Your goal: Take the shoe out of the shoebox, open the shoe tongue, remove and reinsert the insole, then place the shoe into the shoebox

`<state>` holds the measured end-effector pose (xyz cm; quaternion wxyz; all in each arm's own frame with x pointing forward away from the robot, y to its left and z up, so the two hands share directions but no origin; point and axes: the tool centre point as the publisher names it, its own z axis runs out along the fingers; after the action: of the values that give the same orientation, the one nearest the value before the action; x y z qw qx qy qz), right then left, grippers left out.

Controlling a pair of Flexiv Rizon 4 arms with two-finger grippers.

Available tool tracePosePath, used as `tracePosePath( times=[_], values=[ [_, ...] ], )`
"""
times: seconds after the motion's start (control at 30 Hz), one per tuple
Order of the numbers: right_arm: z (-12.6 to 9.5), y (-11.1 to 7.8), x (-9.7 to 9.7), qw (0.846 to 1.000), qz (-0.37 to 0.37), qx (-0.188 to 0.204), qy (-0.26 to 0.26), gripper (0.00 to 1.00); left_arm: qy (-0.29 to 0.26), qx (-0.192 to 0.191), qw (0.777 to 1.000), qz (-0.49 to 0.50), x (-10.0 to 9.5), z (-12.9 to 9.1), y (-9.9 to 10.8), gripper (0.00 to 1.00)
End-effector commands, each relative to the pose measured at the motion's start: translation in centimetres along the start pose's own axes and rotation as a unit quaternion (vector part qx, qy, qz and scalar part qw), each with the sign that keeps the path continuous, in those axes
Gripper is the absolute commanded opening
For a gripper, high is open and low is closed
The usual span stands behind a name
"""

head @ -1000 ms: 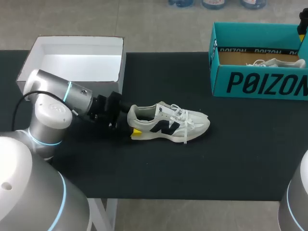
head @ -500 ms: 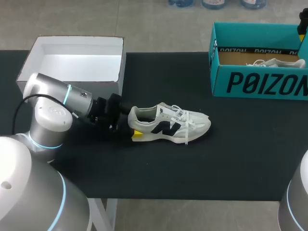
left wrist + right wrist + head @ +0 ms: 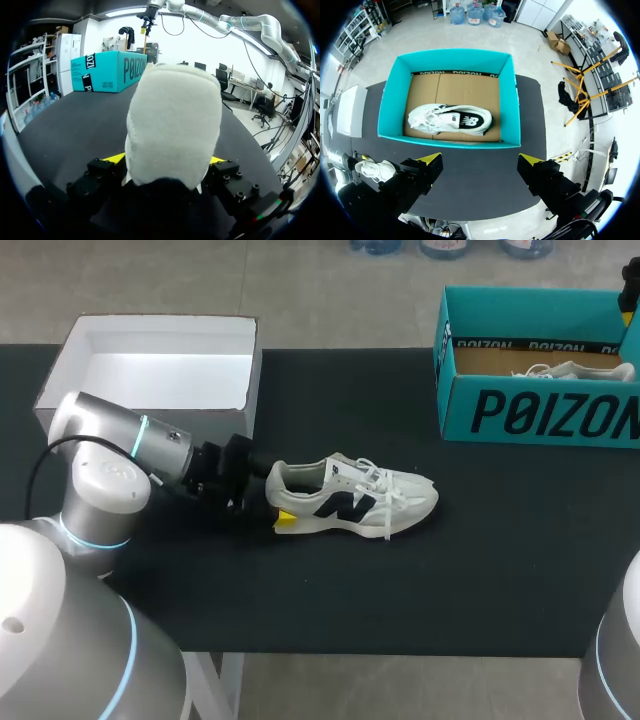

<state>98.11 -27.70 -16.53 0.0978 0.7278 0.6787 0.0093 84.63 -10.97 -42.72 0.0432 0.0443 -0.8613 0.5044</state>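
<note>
Shoe (image 3: 350,498) on bench (image 3: 480,570), near the middle, toe pointing right, well apart from shoebox (image 3: 540,412). Left jaws closed on the shoe's heel, one yellow tip at each side. Right jaws open, nothing between them, high above the shoebox. Second shoe (image 3: 450,119) lies inside it. White box (image 3: 160,322) behind left arm.

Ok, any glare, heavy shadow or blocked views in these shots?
Head view: glare whitens the floor of the white box; the shoe stands out on the dark table. Left wrist view: the shoe's heel blocks the middle of the view. Right wrist view: the teal shoebox and second shoe are evenly lit, no glare.
</note>
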Motion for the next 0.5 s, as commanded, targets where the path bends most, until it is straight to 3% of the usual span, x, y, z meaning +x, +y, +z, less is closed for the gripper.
tracePosePath(
  times=[0.03,0.23,0.5],
  values=[
    [-0.4,-2.1,2.1,0.998,0.042,0.009,-0.039,1.0,0.0,0.0,1.0,0.0,0.0,0.1,0.1,0.0],
    [-0.8,-6.7,5.0,0.994,0.098,0.008,-0.057,1.0,0.0,0.0,1.0,0.0,0.0,0.1,0.1,0.0],
    [-1.4,-11.6,8.2,0.993,0.116,0.025,-0.011,1.0,0.0,0.0,1.0,0.0,0.0,0.1,0.1,0.0]
  ],
)
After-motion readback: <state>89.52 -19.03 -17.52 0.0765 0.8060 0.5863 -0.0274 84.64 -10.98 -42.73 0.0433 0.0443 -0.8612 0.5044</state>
